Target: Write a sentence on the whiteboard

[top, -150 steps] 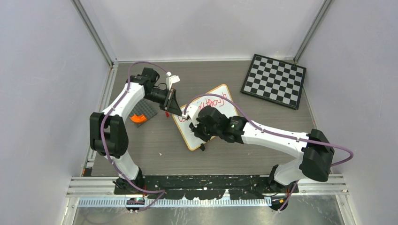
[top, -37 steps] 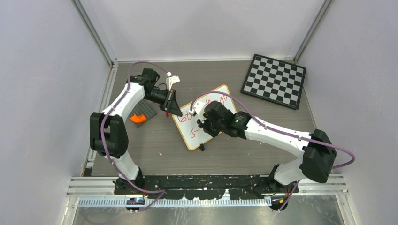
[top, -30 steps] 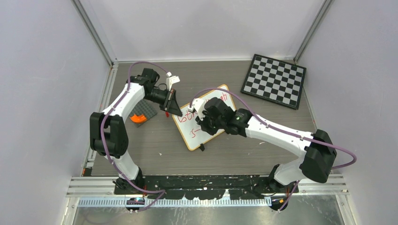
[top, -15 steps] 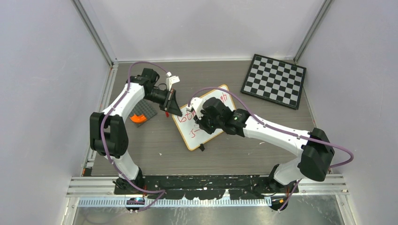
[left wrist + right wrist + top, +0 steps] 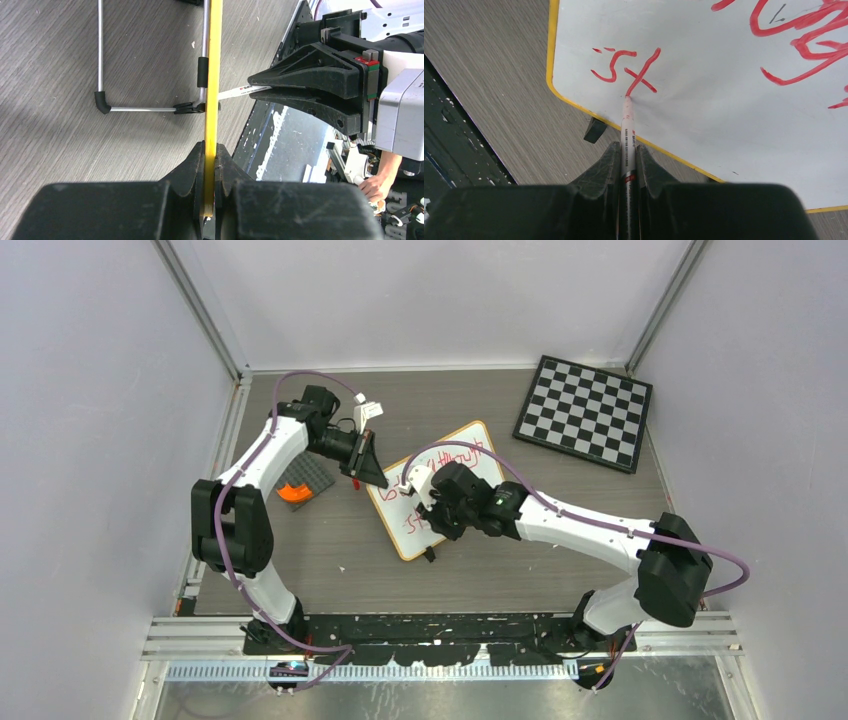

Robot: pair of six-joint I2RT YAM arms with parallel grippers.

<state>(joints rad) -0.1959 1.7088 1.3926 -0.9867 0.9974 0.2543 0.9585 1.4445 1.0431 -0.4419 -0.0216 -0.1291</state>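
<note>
sentence cut off at edge, whiteboard partly hidden

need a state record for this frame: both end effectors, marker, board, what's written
left end effector: shut on the whiteboard rim, board seen edge-on between its fingers
right end effector: shut on the red marker
marker tip: touching the whiteboard at the foot of the crossed stroke
sentence: red, unfinished; this line shows roughly "St"; larger strokes beside it are cut off by the frame
checkered board: far right corner of the table, apart from the whiteboard
</note>
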